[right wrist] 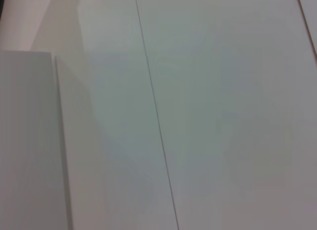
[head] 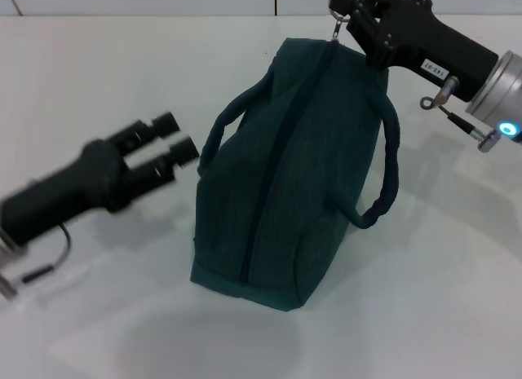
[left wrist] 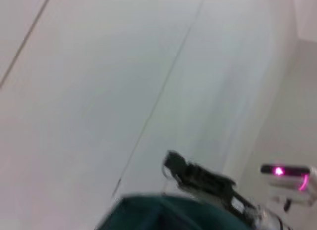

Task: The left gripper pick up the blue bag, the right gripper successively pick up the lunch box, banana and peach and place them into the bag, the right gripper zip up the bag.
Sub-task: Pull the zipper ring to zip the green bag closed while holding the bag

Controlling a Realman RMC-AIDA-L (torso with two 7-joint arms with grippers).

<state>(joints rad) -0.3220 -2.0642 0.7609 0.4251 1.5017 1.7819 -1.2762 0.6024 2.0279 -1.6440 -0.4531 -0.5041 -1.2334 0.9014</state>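
Nearest me, the white table shows nothing loose: no lunch box, no banana, no peach in any view. My left gripper is held level, well above the table, on my left side, just beside the bag's near handle but apart from it, with its two fingers spread and nothing between them. The blue bag stands on the table in the middle, leaning a little, with both loop handles flopped to its sides. The zipper runs as one dark closed line along the top, from the near end up to the far end, and no foil lining shows. At that far end my right gripper sits above the bag's corner; its fingertips look pinched on the zipper pull, whose metal ring hangs just under them. My reading: the three items are most likely inside, though I cannot see them, and the zip stroke is at or very near its end. What comes next, I judge, is to close my left gripper on the bag while my right one keeps hold of the pull.
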